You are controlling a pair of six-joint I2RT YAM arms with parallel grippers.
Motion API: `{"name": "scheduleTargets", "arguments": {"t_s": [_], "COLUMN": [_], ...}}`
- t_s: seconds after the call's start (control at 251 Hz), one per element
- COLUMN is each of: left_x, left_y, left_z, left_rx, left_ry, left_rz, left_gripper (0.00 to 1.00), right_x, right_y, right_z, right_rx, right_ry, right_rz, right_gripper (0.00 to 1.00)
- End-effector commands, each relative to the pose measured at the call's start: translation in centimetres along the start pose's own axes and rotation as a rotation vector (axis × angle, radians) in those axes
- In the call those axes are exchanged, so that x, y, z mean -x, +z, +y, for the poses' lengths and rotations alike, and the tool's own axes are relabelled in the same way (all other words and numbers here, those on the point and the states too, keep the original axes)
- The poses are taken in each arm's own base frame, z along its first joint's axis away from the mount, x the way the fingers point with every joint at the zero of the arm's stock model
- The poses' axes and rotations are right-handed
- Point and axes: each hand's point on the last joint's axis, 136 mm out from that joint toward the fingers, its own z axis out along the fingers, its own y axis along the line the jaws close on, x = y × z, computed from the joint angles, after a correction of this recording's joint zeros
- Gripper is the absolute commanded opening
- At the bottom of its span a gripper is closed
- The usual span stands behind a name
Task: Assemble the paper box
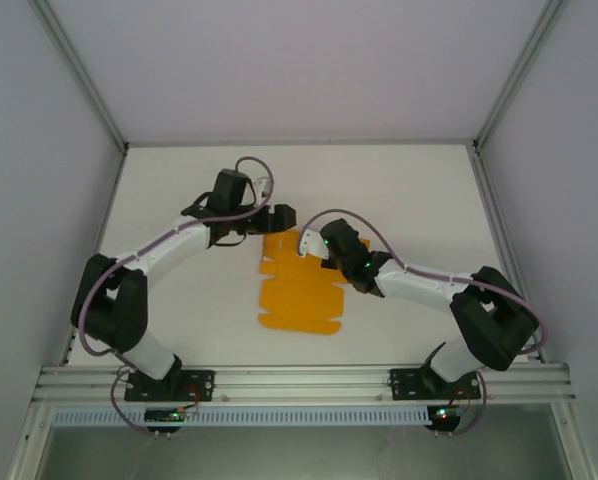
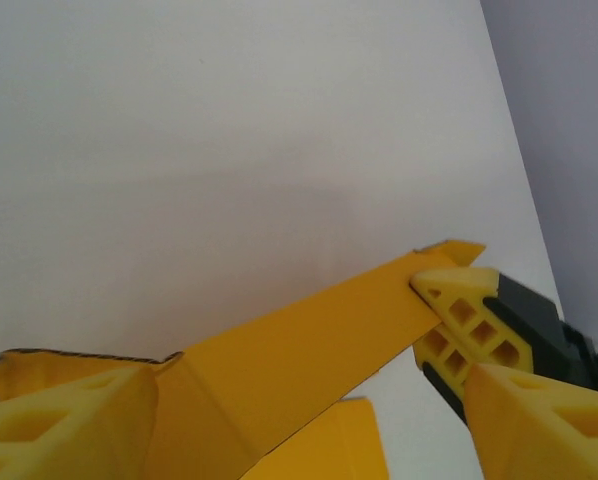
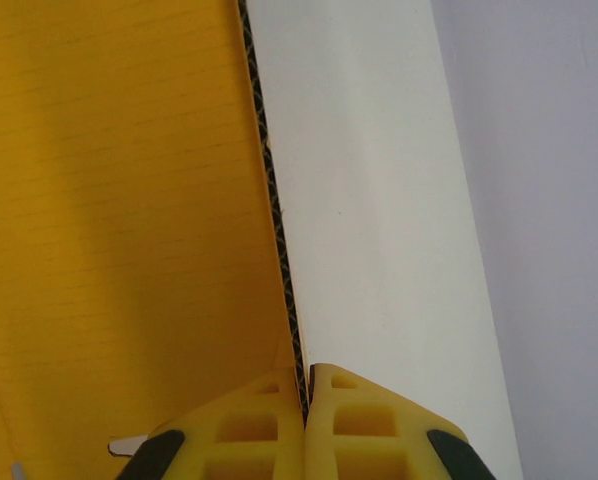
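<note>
The paper box (image 1: 297, 300) is thin corrugated card, matt, faintly ribbed, and you can see fluting along the cut edge. The right gripper (image 3: 306, 400) has matt yellow plastic lattice fingers (image 3: 369, 430). Table (image 1: 409, 200) is smooth matt white, and the near rail (image 1: 299, 381) is grooved bare metal.

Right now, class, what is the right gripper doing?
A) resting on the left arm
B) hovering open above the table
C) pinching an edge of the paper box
C: the right gripper is shut on a corrugated edge of the paper box.
</note>
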Motion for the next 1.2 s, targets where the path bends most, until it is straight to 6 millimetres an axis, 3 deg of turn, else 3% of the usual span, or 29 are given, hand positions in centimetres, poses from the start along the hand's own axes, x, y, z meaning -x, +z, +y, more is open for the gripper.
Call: {"name": "scheduleTargets", "arguments": {"t_s": [0.0,0.172,0.487,0.603,0.754,1.042,1.193], "left_x": [-0.5,-0.6,1.6,1.7,1.3,1.1,-0.2], "left_y": [0.7,0.6,-3.8,-4.4,-3.6,-1.9,-1.5], "left_z": [-1.8,-1.9,-2.1,-3.4,-6.0,-1.2,-1.1], "left_rx": [-0.073,-0.044,0.109,0.052,-0.111,0.153,0.167], "left_ry": [-0.001,0.022,0.113,0.116,0.118,0.018,0.002], "left_rz": [0.056,0.077,-0.045,-0.076,-0.024,0.05,0.091], "left_gripper": [0.76,0.72,0.83,0.84,0.85,0.78,0.78], "right_x": [0.4,0.3,0.3,0.3,0.6,1.1,1.3], "right_y": [-0.4,-0.2,-0.2,-0.3,-0.4,-0.6,-0.3], "right_z": [-0.4,-0.2,-1.0,-1.4,-2.0,-2.5,-2.7], "right_rx": [-0.022,-0.019,-0.05,-0.063,-0.079,-0.102,-0.131], "right_ry": [0.04,0.044,0.05,0.055,0.059,0.084,0.087], "right_rz": [-0.019,-0.01,-0.002,0.006,0.01,-0.006,0.008], "right_gripper": [0.0,0.0,0.0,0.0,0.0,0.0,0.0]}}
